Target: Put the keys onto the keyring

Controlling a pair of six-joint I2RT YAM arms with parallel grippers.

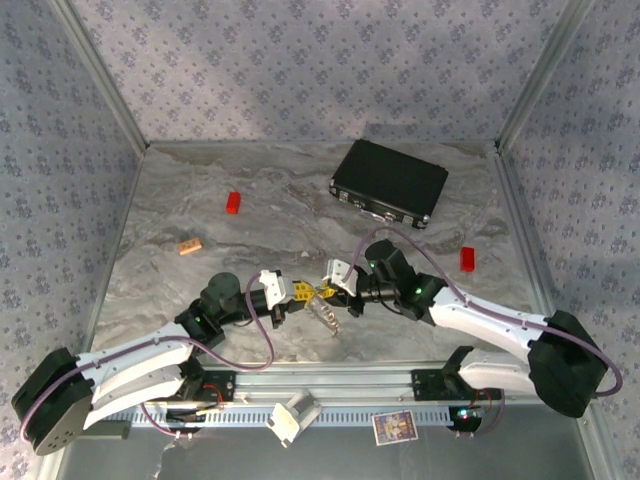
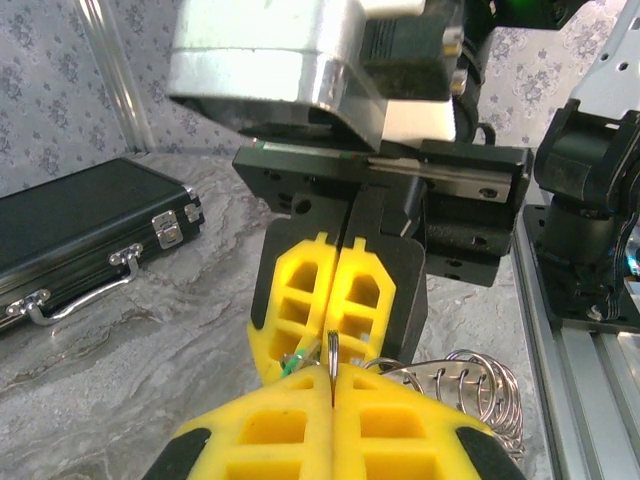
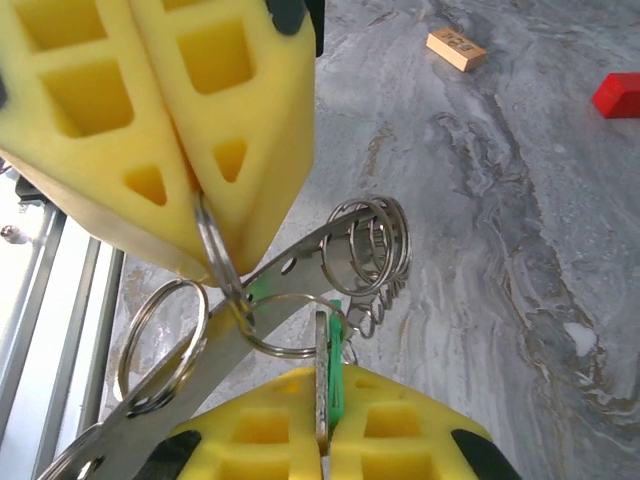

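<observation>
Left gripper (image 2: 332, 400): jaws closed, pinching thin wire of keyring (image 3: 218, 255) at fingertips. Right gripper (image 3: 322, 430): jaws closed on key (image 3: 336, 365), green head and silver blade edge-on between pads. Grippers meet tip to tip over table (image 1: 200, 300), front-centre. Coiled rings (image 3: 375, 245) and holed metal strip (image 3: 290, 270) hang beside pinch. Key just beside ring loop; whether threaded, cannot tell. Black case (image 1: 390, 183), red block (image 1: 233, 203), tan block (image 1: 190, 245) well apart.

Grey marbled table (image 1: 290, 205) carries a black case (image 1: 390, 183) at the back just right of centre, one red block (image 1: 233, 203) left, another red block (image 1: 467, 259) right, an orange-tan block (image 1: 190, 245) left
</observation>
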